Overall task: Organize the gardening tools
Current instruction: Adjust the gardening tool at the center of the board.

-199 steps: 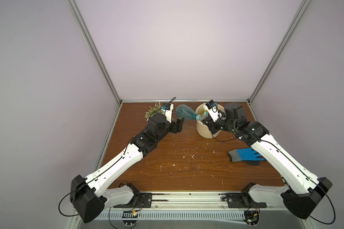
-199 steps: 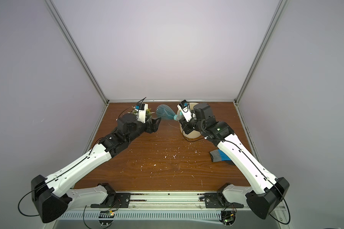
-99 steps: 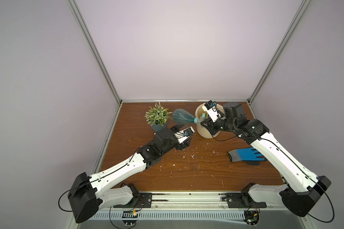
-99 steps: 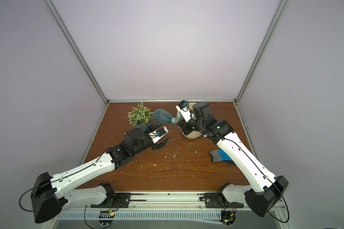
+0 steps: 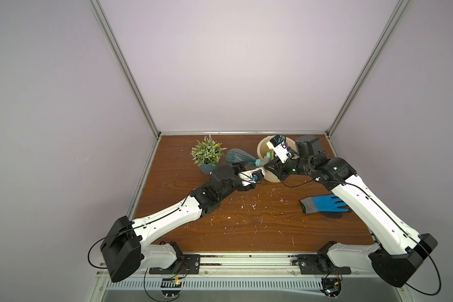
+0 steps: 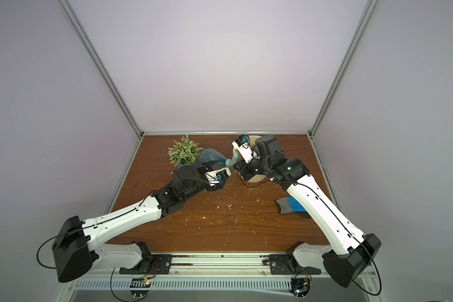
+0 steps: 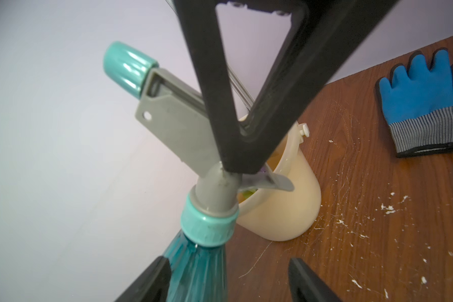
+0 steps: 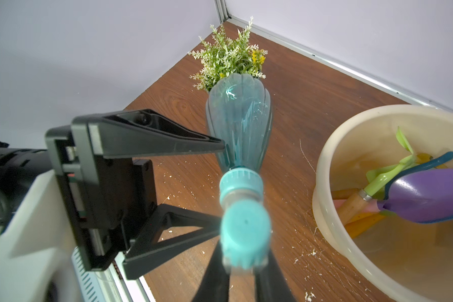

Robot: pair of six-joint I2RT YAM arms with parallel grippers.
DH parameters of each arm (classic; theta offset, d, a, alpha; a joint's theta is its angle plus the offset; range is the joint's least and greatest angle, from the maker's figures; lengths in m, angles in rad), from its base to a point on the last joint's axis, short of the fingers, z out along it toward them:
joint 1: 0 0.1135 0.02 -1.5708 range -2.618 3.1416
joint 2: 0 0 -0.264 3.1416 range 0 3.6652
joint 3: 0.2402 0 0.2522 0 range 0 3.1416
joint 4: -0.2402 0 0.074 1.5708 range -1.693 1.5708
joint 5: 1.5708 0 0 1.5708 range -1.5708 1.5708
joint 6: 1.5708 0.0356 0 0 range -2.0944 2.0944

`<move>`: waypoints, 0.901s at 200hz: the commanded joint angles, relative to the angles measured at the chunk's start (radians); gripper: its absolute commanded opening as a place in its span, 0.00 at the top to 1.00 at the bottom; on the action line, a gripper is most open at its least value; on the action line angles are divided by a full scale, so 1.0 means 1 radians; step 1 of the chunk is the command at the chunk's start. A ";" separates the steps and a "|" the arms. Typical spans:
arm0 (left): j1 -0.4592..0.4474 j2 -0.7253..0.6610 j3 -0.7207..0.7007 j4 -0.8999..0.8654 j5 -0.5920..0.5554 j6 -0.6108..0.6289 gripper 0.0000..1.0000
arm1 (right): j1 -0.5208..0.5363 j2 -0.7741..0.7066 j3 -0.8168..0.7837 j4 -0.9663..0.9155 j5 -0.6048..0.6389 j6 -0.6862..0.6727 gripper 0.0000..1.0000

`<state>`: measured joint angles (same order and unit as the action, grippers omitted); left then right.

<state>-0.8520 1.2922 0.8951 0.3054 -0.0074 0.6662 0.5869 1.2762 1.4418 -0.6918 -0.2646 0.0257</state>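
Teal spray bottle (image 5: 237, 156) held off the table (image 5: 246, 222), lying roughly level at the far side, base towards the potted plant (image 5: 207, 154) and head towards the cream bucket (image 5: 262, 146). We see it the same way in both top views.

Right gripper (image 8: 243, 274) is closed tight on the bottle's grey spray head (image 7: 178, 123). In the left wrist view one of its black fingers (image 7: 246, 91) crosses that head just above the neck collar, and the teal nozzle (image 7: 126, 70) sticks out clear beyond it.

Left gripper (image 8: 221, 183) stands wide, a finger on either side of the bottle where the body narrows to the neck. We note one fingertip (image 8: 220, 146) right at the ribbed plastic; whether it touches we cannot tell. It grips nothing.

Inside the bucket, from the right wrist view: purple trowel (image 8: 429, 196) uppermost, a lime-green tool (image 8: 385, 175) with a wooden handle under it, a blue edge (image 8: 439, 157) curving behind, and yellow-orange parts lower down that we cannot make out.

Blue glove (image 5: 322, 205) lies flat on the table, well apart from the bucket, partly under the right arm. White flecks are scattered over the wood
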 commanded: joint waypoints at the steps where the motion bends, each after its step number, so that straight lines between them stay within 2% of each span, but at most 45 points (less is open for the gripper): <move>1: -0.012 0.024 0.045 0.025 0.011 0.019 0.30 | 0.010 -0.012 0.012 0.023 -0.087 0.000 1.00; 27: -0.015 0.046 0.059 0.032 0.021 0.023 0.31 | 0.010 -0.008 0.012 0.021 -0.110 0.002 1.00; 68: -0.016 0.061 0.063 0.017 0.024 0.022 0.44 | 0.010 -0.011 0.012 0.022 -0.123 0.006 1.00; 102: -0.019 0.070 0.080 -0.012 0.034 0.017 0.74 | 0.008 -0.002 0.011 0.023 -0.123 0.016 1.00; 118: -0.020 0.076 0.080 -0.015 0.035 0.006 0.81 | 0.007 -0.001 0.012 0.031 -0.120 0.023 1.00; 129: -0.019 0.080 0.081 -0.017 0.030 -0.002 0.86 | 0.005 0.000 0.011 0.039 -0.113 0.032 0.92; 141: -0.019 0.085 0.075 -0.009 0.013 -0.022 0.89 | -0.003 -0.004 0.008 0.046 -0.089 0.050 0.68; 146: -0.019 0.084 0.073 -0.001 0.006 -0.029 0.90 | -0.007 -0.007 0.006 0.049 -0.080 0.056 0.61; 164: -0.020 0.082 0.051 0.035 -0.016 -0.073 0.93 | -0.037 -0.018 -0.001 0.061 -0.067 0.076 0.45; 180: -0.019 0.081 0.033 0.072 -0.046 -0.128 0.94 | -0.066 -0.036 -0.008 0.073 -0.070 0.088 0.38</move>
<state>-0.8642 1.3666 0.9474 0.3046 -0.0063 0.6258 0.5526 1.2831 1.4403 -0.6765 -0.3267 0.0788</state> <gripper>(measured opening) 0.333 0.573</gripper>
